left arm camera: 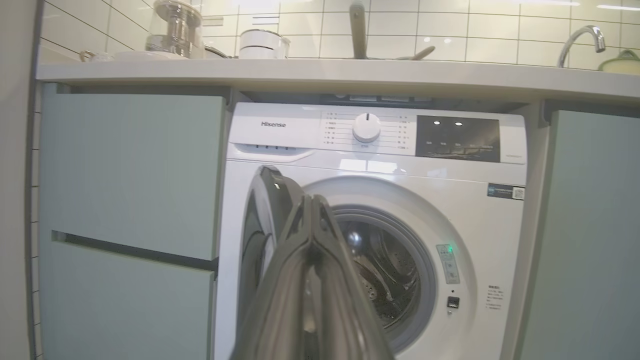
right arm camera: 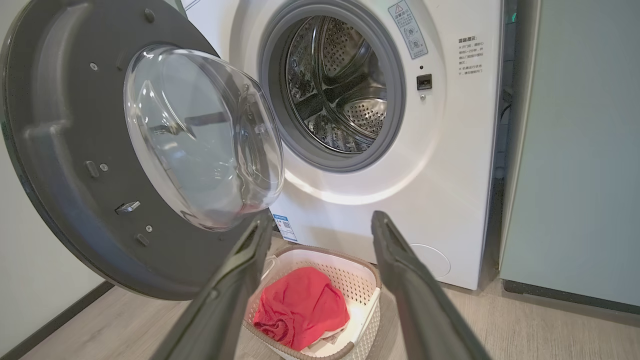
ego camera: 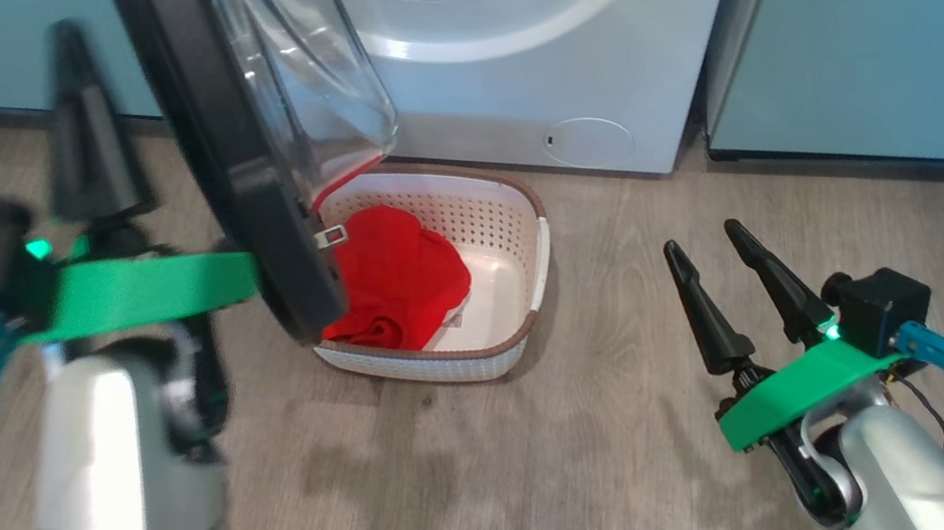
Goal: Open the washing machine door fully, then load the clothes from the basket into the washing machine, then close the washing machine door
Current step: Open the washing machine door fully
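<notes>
Grey wood-look floor point(ego camera: 500, 480); above it the right hand point(ego camera: 702, 236) hangs spread and empty, the left hand point(left arm camera: 312, 202) clenched on nothing beside the open washing machine door point(ego camera: 242, 177); between them the clothes point(ego camera: 396, 275) lie in the basket point(ego camera: 522, 231), before the washing machine point(ego camera: 591, 58); teal cabinets point(ego camera: 878, 20) flank it.

Left end effector point(ego camera: 70, 53) pinched together; right end effector point(ego camera: 702, 237) spread.
</notes>
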